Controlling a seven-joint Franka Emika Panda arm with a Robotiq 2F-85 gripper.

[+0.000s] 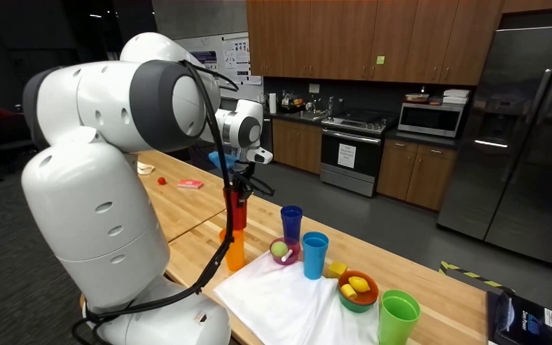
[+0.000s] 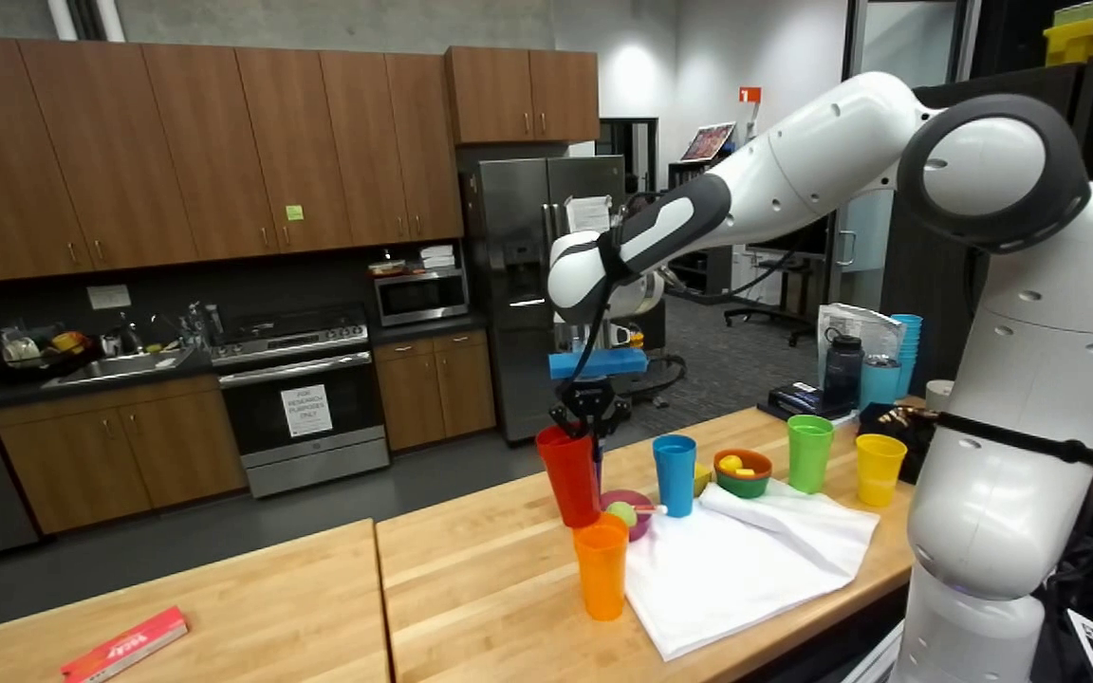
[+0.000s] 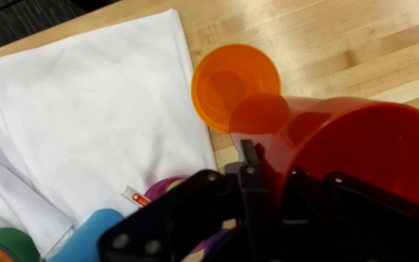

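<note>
In an exterior view, your gripper (image 1: 243, 197) has the red cup (image 1: 238, 213) pinched by its wall, up off the wooden table (image 1: 429, 297) and over the orange cup (image 1: 236, 251). Dark blue cup (image 1: 291, 220) and light blue cup (image 1: 314, 258) stand near; magenta bowl (image 1: 294, 247), pale green ball (image 1: 279, 249) inside, is close to the dark blue cup. In an exterior view, you see the red cup leaning, base at the orange cup's rim; can't tell if the 2 touch. Toward the arm's base (image 2: 969, 626): green bowl (image 2: 742, 488) with an orange bowl (image 2: 760, 465) nested in it, green cup (image 2: 810, 457), yellow cup (image 2: 879, 471). Red box (image 2: 124, 648) lies past the table seam (image 2: 383, 607), well apart. Wrist view: your fingers (image 3: 251, 182) are closed on the red cup's wall, mouth to the right, base end overlapping the orange cup in your line of sight. Orange cup is upright, just beside the white cloth (image 3: 86, 109).
</note>
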